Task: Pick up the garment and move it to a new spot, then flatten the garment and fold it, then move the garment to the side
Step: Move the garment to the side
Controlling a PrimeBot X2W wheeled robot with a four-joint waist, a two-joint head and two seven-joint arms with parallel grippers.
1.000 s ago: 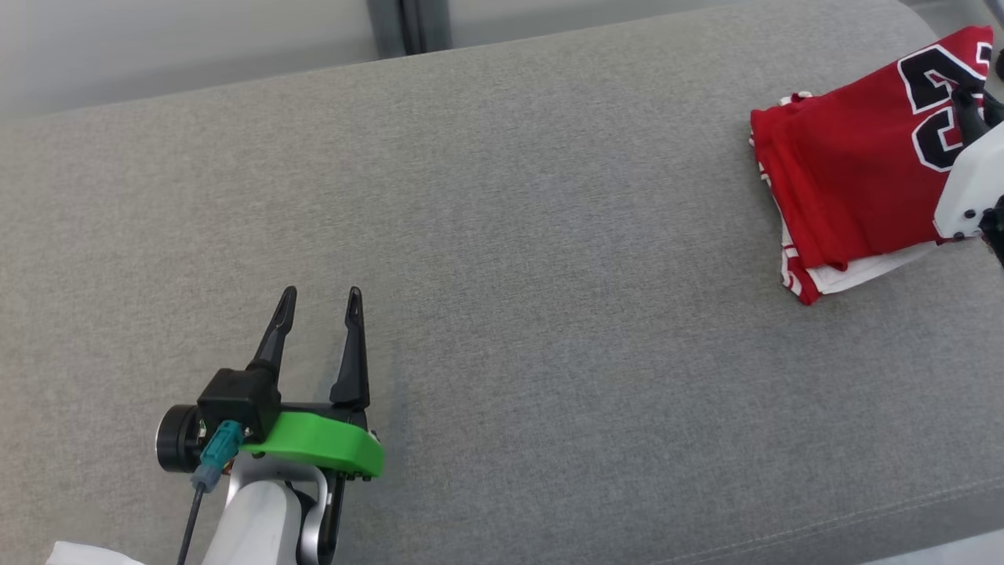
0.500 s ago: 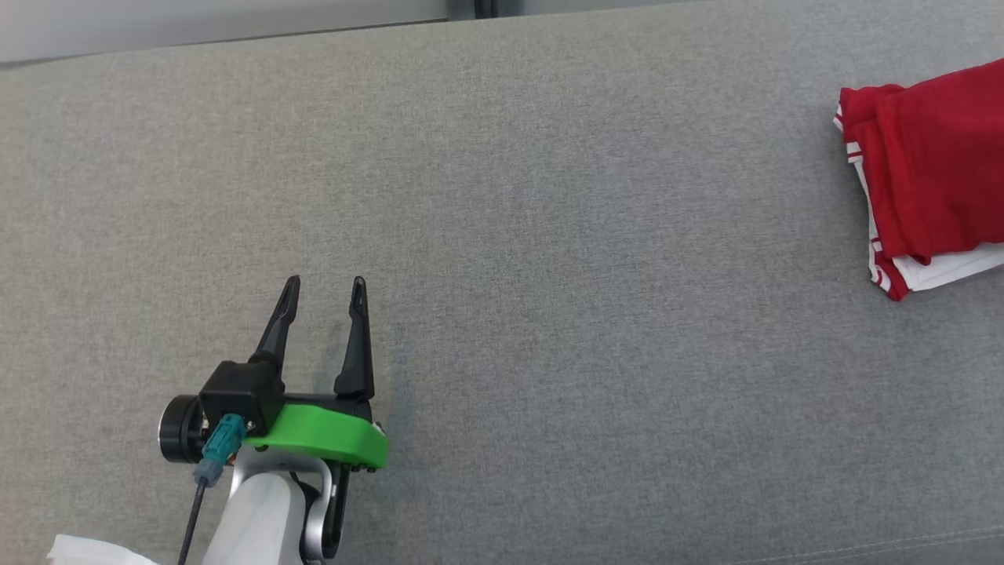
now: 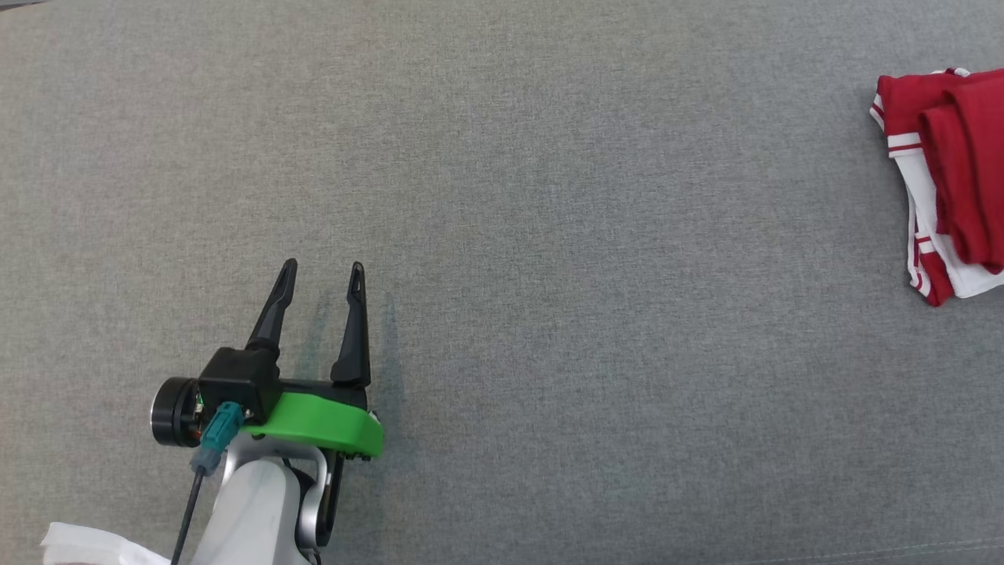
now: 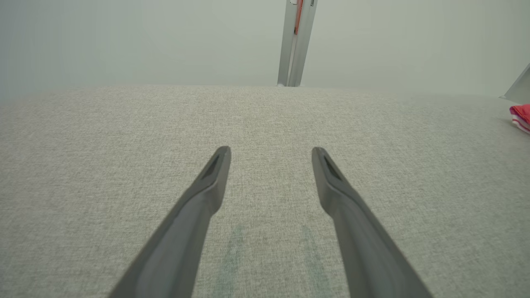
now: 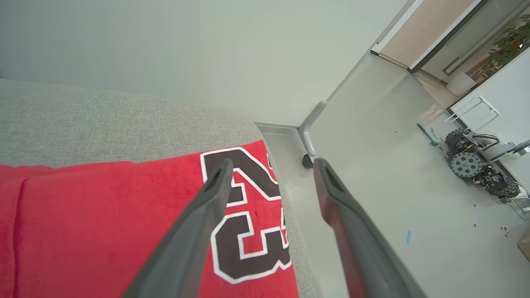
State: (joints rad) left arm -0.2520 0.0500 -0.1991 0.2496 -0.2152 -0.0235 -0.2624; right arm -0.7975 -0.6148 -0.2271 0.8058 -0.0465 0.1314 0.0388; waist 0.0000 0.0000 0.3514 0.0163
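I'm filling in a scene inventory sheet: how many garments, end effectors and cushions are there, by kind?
Garments: 1, the red jersey
End effectors: 2, the left end effector and the right end effector
Cushions: 1, the grey cushion
Total: 4

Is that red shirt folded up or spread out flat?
Folded. The red jersey lies as a compact stack on the grey cushion, with layered red and white edges showing along its side.
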